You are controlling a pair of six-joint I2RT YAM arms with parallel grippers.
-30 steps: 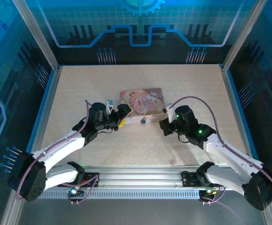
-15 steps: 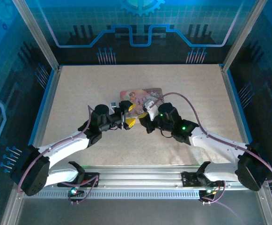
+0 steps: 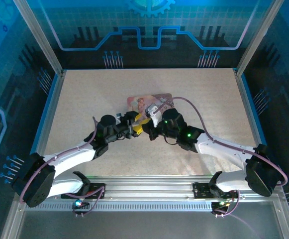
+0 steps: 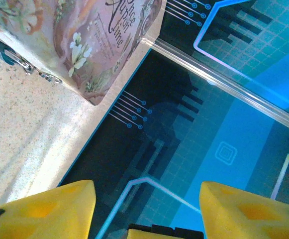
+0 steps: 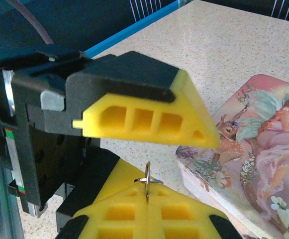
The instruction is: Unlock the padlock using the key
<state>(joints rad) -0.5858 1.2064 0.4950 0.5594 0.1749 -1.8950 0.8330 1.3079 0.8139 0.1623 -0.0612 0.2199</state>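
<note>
Nearest us, the right claw (image 5: 148, 194) has its yellow pads pressed together. A thin metal ring (image 5: 148, 180) pokes up from the seam. We take this to be the key's ring, with the key itself hidden inside the grip.

Just beyond, the left claw (image 4: 146, 191) stands with its pads apart and holds nothing. One of its fingers (image 5: 144, 122) hangs directly over the right claw's tips.

**What could go wrong**
- The two claws crowd each other. A small misjudged move could knock them together and twist the key in its grip.
- We cannot see how the key sits between the pads, so it may reach the keyhole at a slant and jam or slip out.
- The padlock (image 4: 16, 59), as far as we can tell, is the dark bluish piece with silvery bits at the near edge of the pink tin (image 4: 84, 45), low against the worktop (image 3: 84, 99).
- Nothing holds the padlock, so a push from the key would likely swing it aside or shove the tin.

**Writing**
The tin's lid carries cursive lettering. We make out what may be "Time"; the rest we cannot read with certainty.
</note>
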